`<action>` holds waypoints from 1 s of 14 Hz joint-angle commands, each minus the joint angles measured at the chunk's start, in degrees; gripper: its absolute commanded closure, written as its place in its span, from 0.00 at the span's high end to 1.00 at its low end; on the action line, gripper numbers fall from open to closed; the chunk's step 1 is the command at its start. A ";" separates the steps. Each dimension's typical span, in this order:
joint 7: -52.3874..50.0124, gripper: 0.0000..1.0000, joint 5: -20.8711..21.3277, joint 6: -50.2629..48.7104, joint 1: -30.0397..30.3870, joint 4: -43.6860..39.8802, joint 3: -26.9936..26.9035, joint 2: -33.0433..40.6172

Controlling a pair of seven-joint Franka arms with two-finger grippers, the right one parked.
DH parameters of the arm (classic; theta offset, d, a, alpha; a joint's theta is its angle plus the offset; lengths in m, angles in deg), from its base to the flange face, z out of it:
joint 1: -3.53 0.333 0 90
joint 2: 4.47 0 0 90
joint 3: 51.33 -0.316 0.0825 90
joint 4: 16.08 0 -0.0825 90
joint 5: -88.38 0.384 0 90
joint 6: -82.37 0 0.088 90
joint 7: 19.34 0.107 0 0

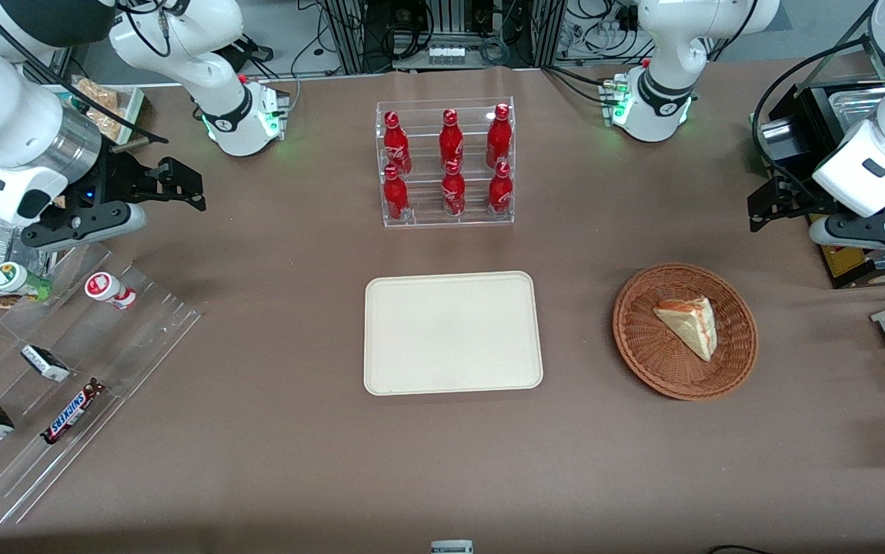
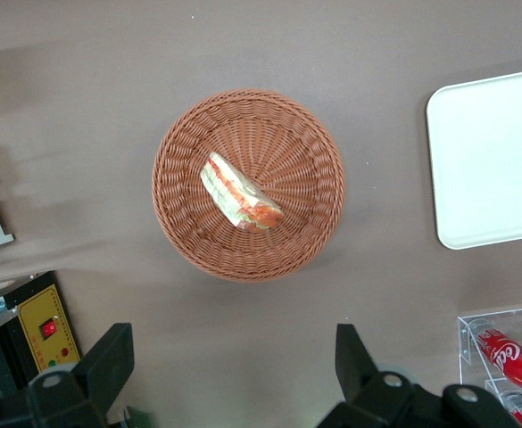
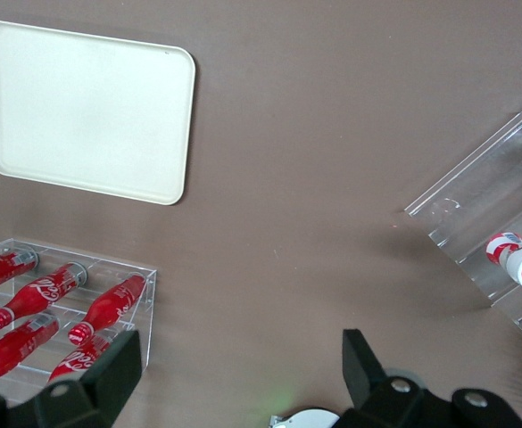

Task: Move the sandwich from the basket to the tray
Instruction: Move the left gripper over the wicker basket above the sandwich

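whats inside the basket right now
Only the sandwich lies in the basket, filling edge showing; the weave under it is hidden. The open gripper hovers above, not touching. The tray holds nothing.

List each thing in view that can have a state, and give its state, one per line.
sandwich: lying in the basket, wrapped.
basket: holds the sandwich.
tray: bare.
left gripper: open, raised above the table, farther from the front camera than the basket.
red bottles: upright in rack.
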 commanded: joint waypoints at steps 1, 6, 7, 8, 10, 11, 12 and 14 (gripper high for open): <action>1.10 1.00 -0.69 -1.27 0.21 0.06 0.12 0.01; 1.10 1.00 -0.34 -1.19 0.29 -0.20 0.12 0.01; 1.10 1.00 -0.08 -1.10 0.29 -0.20 0.04 -0.17; 1.10 1.00 0.19 -1.19 0.29 -0.11 0.04 -0.25; 0.41 1.00 0.45 -1.28 0.38 0.24 -0.05 -1.04; -0.12 1.00 0.45 -1.28 0.47 0.24 -0.05 -2.70; -0.22 1.00 0.54 -1.10 0.38 0.50 -0.14 -3.67; -0.83 1.00 0.63 1.26 0.38 3.04 -0.14 -5.17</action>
